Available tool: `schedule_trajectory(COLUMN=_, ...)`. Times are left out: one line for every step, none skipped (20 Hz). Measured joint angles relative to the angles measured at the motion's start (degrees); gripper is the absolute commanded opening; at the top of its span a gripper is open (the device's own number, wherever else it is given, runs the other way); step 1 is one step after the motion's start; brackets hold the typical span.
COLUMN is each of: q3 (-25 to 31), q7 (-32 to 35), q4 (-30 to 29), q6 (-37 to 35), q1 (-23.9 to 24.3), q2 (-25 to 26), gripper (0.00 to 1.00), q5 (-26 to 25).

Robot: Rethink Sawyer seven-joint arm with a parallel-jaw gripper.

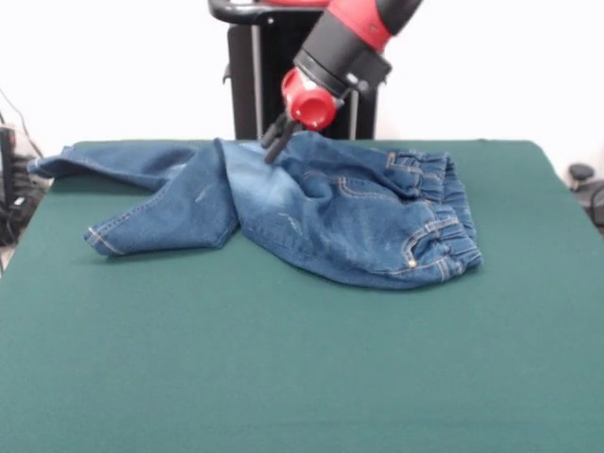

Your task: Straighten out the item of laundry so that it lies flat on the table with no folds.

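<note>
The jeans [311,212] lie crumpled on the far half of the table [302,377], waistband right, one leg folded across near the left. The gripper [274,146] is near the far edge; whether it grips cloth I cannot tell.

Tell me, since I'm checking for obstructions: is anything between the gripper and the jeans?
Nothing visible. The gripper is at the jeans, near their far edge, though whether it grips cloth I cannot tell, and only the jeans lie on the table.
</note>
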State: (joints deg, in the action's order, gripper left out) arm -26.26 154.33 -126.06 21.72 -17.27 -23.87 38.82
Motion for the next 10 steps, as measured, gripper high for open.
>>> schedule_trajectory(q3=-1.1, q7=0.0, q4=0.46, q6=-0.48, q1=0.77, q2=-0.87, gripper=1.0, q5=-2.23)
schedule_trajectory(q3=-1.69, q7=0.0, q4=0.8, q6=-0.53, q1=1.14, q2=-1.16, gripper=1.0, q5=-3.37)
schedule_trajectory(q3=-2.53, q7=0.0, q4=1.36, q6=-0.53, q1=1.64, q2=-1.45, gripper=1.0, q5=-4.75)
schedule_trajectory(q3=-3.18, q7=0.0, q4=1.9, q6=-0.53, q1=2.03, q2=-1.64, gripper=1.0, q5=-5.87)
schedule_trajectory(q3=-3.8, q7=0.0, q4=2.46, q6=-0.53, q1=2.33, q2=-1.78, gripper=1.0, q5=-6.77)
schedule_trajectory(q3=-4.19, q7=0.0, q4=2.81, q6=-0.52, q1=2.46, q2=-1.83, gripper=1.0, q5=-7.31)
schedule_trajectory(q3=-5.08, q7=0.0, q4=3.63, q6=-0.54, q1=2.62, q2=-1.9, gripper=1.0, q5=-8.33)
schedule_trajectory(q3=-5.47, q7=0.0, q4=3.98, q6=-0.52, q1=2.63, q2=-1.89, gripper=1.0, q5=-8.76)
schedule_trajectory(q3=-6.11, q7=0.0, q4=4.66, q6=-0.52, q1=2.69, q2=-1.9, gripper=1.0, q5=-9.55)
schedule_trajectory(q3=-6.52, q7=0.0, q4=5.22, q6=-0.52, q1=2.78, q2=-1.89, gripper=1.0, q5=-10.21)
